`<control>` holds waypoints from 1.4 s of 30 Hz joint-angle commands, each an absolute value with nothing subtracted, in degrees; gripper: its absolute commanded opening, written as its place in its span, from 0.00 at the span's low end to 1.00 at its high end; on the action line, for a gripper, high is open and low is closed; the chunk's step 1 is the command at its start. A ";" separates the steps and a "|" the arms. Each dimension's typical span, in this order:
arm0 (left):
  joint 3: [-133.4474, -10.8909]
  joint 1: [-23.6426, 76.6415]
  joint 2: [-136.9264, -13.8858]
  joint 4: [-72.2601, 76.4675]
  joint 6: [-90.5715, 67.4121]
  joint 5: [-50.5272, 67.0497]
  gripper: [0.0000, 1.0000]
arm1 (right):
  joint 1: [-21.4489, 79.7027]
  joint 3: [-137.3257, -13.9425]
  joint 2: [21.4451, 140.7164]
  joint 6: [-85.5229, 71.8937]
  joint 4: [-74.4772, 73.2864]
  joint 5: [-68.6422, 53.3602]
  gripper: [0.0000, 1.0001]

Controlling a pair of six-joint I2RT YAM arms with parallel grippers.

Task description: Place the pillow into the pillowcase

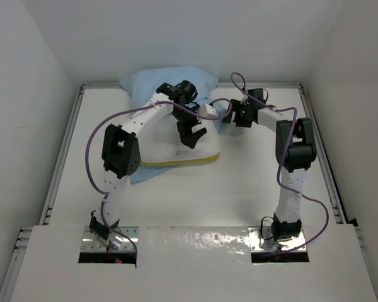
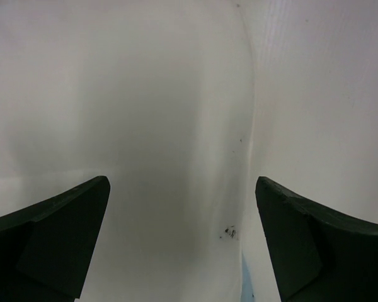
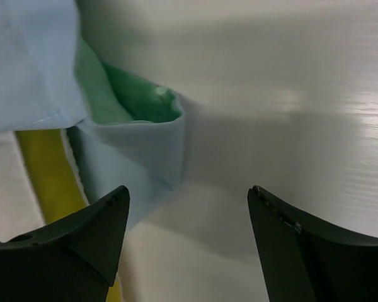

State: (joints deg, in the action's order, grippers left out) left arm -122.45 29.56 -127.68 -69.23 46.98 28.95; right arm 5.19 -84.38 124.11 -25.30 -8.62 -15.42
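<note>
The pillow (image 1: 173, 151) lies on the bench (image 1: 252, 189) at the centre of the overhead view. Its far part is inside the pillowcase (image 1: 138, 82) toward the top of the frame. Its near part is bare, with the yellow band (image 1: 176, 162) along the edge that faces the bottom of the frame. A strip of light blue case also shows at the pillow's lower-left corner, so the under layer seems to reach further than the upper one. I judge the long axis to run bottom-to-top in that view, leading end toward the top (foreshortening makes this less than certain).

The left fingers (image 2: 50, 245) stand wide over plain white pillow, with nothing between them. The right fingers (image 3: 69, 251) are also apart and hold nothing. They sit just beside the case's rim at the pillow's right side, where the blue fabric is folded over and the green lining (image 3: 138, 100) shows.

The risks, as I see them:
- Neither arm is on the fabric, so the mouth is slack. A push on the pillow may shove case and pillow along the bench together instead of seating it.
- The folded rim could catch the pillow's corner and bunch.
- A pinch taken there might grab both layers at once — closing the mouth — or take pillow along with cloth.
</note>
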 commanded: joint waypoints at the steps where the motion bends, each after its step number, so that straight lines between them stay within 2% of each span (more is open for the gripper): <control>1: -122.08 31.01 -128.93 -73.63 51.23 25.50 1.00 | 5.98 -84.47 124.09 -27.94 -0.45 -19.25 0.73; 6: -115.77 32.70 -130.87 -67.00 47.99 16.72 1.00 | 7.55 -84.81 128.14 -33.57 4.65 -16.18 0.69; 10: -109.70 32.70 -131.40 -57.77 42.73 8.20 1.00 | 8.00 -83.06 131.12 -37.96 10.71 -15.47 0.48; 11: -107.77 32.52 -131.57 -54.61 37.84 6.35 1.00 | 8.00 -83.14 131.57 -39.53 11.24 -15.47 0.36; 12: -104.36 31.48 -131.92 -48.32 35.27 4.76 0.97 | 8.00 -83.14 132.01 -39.99 11.95 -15.47 0.28; 13: -103.98 30.77 -132.71 -46.86 32.98 4.49 0.83 | 8.00 -83.23 132.19 -40.08 11.87 -15.73 0.19; 14: -107.37 29.72 -135.24 -48.76 30.17 6.05 0.61 | 8.00 -83.15 131.93 -39.82 10.91 -15.82 0.00; 15: -109.66 27.44 -136.48 -50.26 29.10 9.89 0.01 | 8.00 -82.62 131.31 -39.47 10.46 -15.91 0.00; 18: -114.08 22.53 -135.10 -48.88 21.65 16.58 0.00 | 8.26 -75.98 125.61 -37.97 14.14 -18.96 0.00; 20: -114.52 20.49 -129.15 -43.11 17.69 17.75 0.00 | 9.31 -70.61 120.36 -36.48 14.85 -21.61 0.00; 25: -116.10 19.07 -118.31 -33.50 15.12 9.24 0.00 | 15.37 -59.34 106.28 -29.37 11.69 -26.97 0.00; 28: -119.87 19.25 -118.83 -33.40 16.96 6.07 0.00 | 19.85 -53.81 97.67 -28.21 8.63 -30.91 0.00; 32: -119.10 20.03 -119.09 -33.05 20.99 3.00 0.00 | 20.30 -50.28 86.96 -25.94 3.88 -36.38 0.00; 35: -112.52 21.09 -119.44 -32.17 32.30 2.27 0.00 | 20.30 -48.52 81.76 -24.34 0.18 -36.66 0.00; 38: -107.15 21.71 -121.46 -37.61 38.03 6.84 0.00 | 19.60 -45.71 79.46 -26.27 1.31 -32.89 0.00; 40: -105.47 22.15 -124.35 -39.63 38.76 5.89 0.00 | 19.34 -44.74 80.15 -27.77 2.72 -32.70 0.00; 41: -106.69 22.15 -125.76 -40.77 36.58 5.45 0.15 | 19.34 -44.65 80.94 -29.25 3.16 -32.43 0.00; 42: -108.96 21.97 -128.29 -42.87 35.52 6.41 0.27 | 19.25 -44.30 81.90 -30.40 4.21 -32.52 0.00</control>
State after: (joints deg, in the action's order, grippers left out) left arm -106.43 23.27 -123.63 -48.36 32.12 11.14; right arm 18.90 -45.12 81.76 -27.44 5.34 -28.49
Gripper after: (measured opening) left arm 0.233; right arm 0.002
